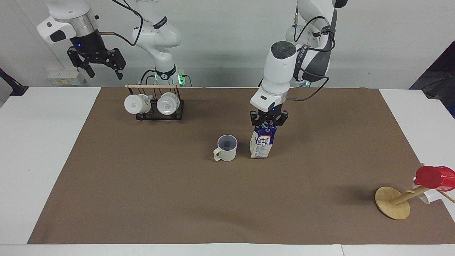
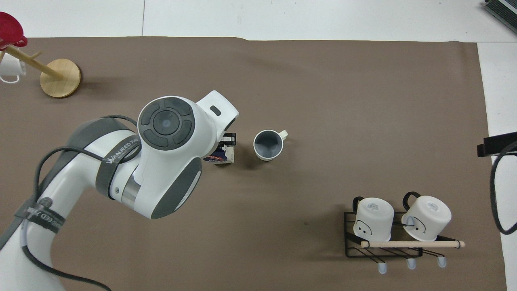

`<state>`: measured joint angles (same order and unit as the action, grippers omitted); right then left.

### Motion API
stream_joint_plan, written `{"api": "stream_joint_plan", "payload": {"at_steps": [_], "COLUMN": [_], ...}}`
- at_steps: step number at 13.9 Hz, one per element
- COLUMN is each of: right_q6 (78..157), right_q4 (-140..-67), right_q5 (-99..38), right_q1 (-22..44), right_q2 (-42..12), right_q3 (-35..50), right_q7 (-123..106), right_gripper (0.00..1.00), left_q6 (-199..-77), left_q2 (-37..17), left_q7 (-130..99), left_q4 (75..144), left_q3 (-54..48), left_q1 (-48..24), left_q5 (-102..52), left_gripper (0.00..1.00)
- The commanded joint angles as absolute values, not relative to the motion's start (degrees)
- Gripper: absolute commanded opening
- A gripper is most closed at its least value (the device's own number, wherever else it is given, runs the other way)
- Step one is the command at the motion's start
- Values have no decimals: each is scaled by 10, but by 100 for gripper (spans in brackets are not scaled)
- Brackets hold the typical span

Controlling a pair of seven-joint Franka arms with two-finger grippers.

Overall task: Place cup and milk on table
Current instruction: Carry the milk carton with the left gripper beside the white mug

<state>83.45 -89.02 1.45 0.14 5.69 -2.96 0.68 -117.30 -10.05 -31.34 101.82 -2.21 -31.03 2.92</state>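
Two arms show in my facing view: the left end effector [image 1: 268, 122] pinches the top of the milk [image 1: 262, 143], which stands upright just beside the cup [image 1: 226, 148] on the mat of the desk [image 1: 42, 142], toward the left arm's end; I cannot tell whether its base touches. The right end effector [image 1: 96, 65] waits spread, high over the desk's edge near the rack [image 1: 156, 106]. From overhead, the left arm covers most of the milk [image 2: 224, 154]; the cup [image 2: 267, 144] stands mid-mat.
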Motion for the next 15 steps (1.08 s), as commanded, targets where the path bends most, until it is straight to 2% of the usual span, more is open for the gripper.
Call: {"api": "stream_joint_plan", "payload": {"at_steps": [1,13,15], "right_q6": [838,838,838], "right_q4": [-902,-899,-899], "right_q5": [6,6,6], "right_q1": [-2,-1,-3], "right_q2": [67,65,65], "right_q3": [-29,-29,-30], "right_q7": [-9,-4,-4], "right_gripper": [100,100,100], "left_q6": [-1187,-1222,-1230], "left_q2": [-117,-122,-143], "left_q7": [-324,-323,-338], "left_q4": [1004,1006,998], "left_q3": [-13,-15,-14], "left_q1": [-328,-328,-335], "left_q5": [41,32,33], "left_gripper": [10,12,15]}}
